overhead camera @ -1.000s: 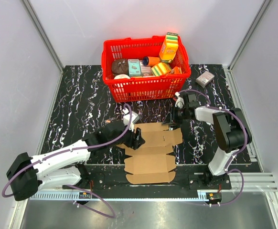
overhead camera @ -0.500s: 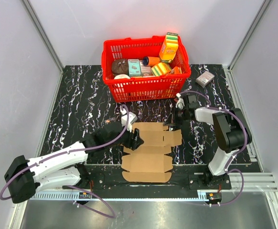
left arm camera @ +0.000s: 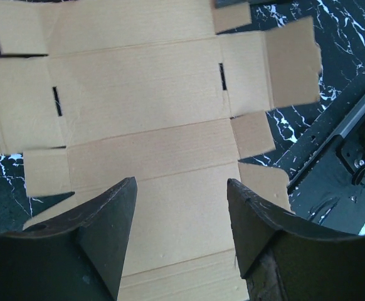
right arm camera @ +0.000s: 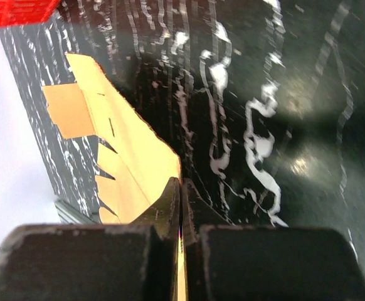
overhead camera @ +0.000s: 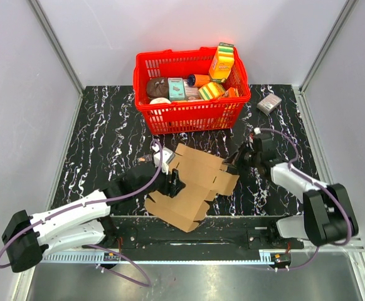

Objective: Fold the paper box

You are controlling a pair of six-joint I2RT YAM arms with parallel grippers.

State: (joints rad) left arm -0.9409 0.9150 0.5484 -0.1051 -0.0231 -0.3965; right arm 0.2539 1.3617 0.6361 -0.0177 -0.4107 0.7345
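Black marbled tabletop (overhead camera: 107, 125), pale grey walls (overhead camera: 19, 94), aluminium corner rails (overhead camera: 56, 45)

Two white-and-black arms, each trailing a purple cable.
The left arm (overhead camera: 69, 215) and right arm (overhead camera: 292, 179) have white shells between bulky black joint housings. A purple cable (overhead camera: 127, 269) loops along each. The fingers (left arm camera: 104, 235) of the left gripper (left arm camera: 180, 182) are dark matte wedges.
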